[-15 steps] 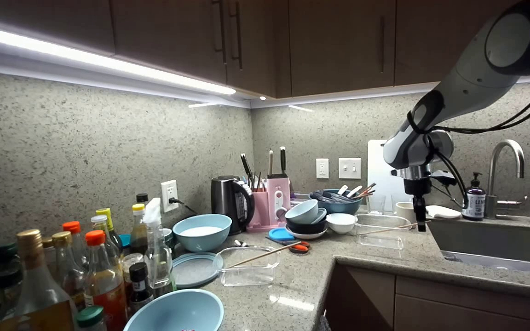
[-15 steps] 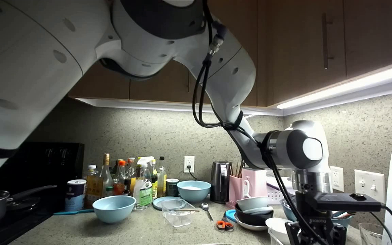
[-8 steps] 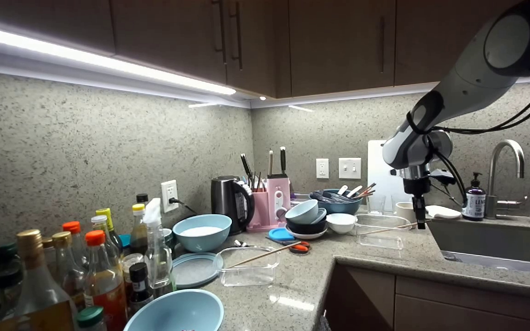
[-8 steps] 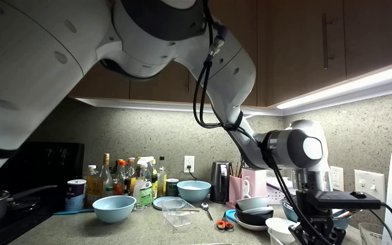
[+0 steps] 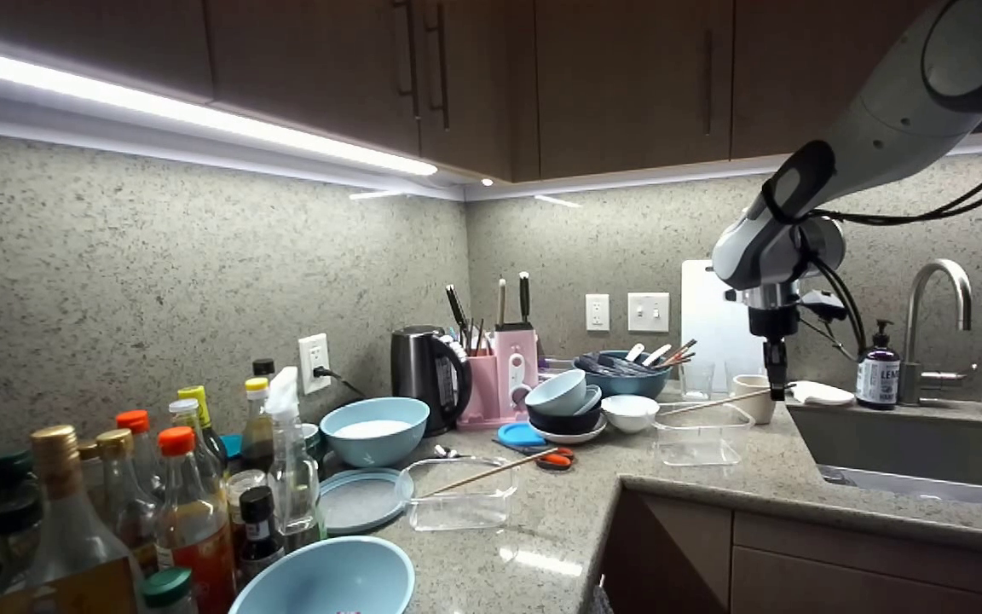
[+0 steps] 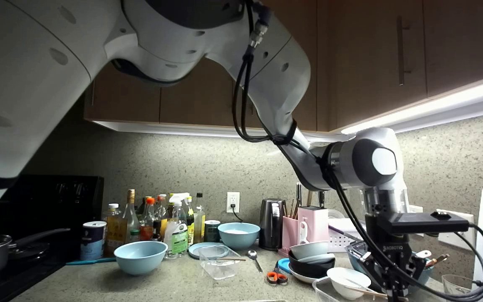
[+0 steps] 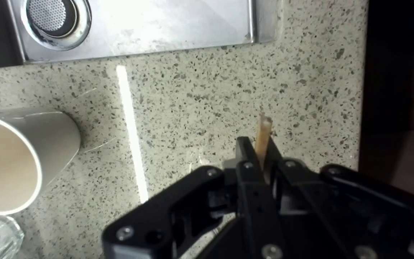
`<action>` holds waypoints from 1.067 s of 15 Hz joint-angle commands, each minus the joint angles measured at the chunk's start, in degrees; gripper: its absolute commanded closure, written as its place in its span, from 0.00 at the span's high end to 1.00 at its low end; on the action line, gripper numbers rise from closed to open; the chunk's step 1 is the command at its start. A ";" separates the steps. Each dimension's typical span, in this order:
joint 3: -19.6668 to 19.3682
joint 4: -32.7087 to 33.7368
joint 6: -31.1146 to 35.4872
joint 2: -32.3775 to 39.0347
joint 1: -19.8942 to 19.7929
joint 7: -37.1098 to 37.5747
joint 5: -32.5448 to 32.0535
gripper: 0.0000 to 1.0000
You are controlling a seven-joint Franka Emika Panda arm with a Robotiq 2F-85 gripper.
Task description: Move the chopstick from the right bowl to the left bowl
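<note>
The chopstick is pale wood, and my gripper is shut on it near one end. That end pokes out between the fingertips in the wrist view. From the gripper the stick runs left over the right bowl, a clear rectangular container; whether its far end touches the rim I cannot tell. The left bowl, a similar clear container, stands on the counter with another chopstick leaning across it. In an exterior view my gripper hangs at the lower right, beside the right container.
A beige mug stands right behind the gripper, and the sink lies to the right. Between the containers are stacked bowls, a white bowl and orange-handled scissors. A blue bowl is nearest the camera.
My gripper's fingers came together on the chopstick, then the arm rose and lifted the held end. The right container shifted slightly left. The left container has not moved.
</note>
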 commanded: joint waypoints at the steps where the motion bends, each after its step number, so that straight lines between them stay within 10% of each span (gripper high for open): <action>1: -0.35 -4.78 0.94 -6.63 0.35 2.94 -1.37 0.03; 8: -0.24 -12.55 -7.46 -18.85 3.00 6.38 -0.73 0.03; 16: 5.64 -21.01 -2.58 -24.59 14.50 24.34 -2.83 0.03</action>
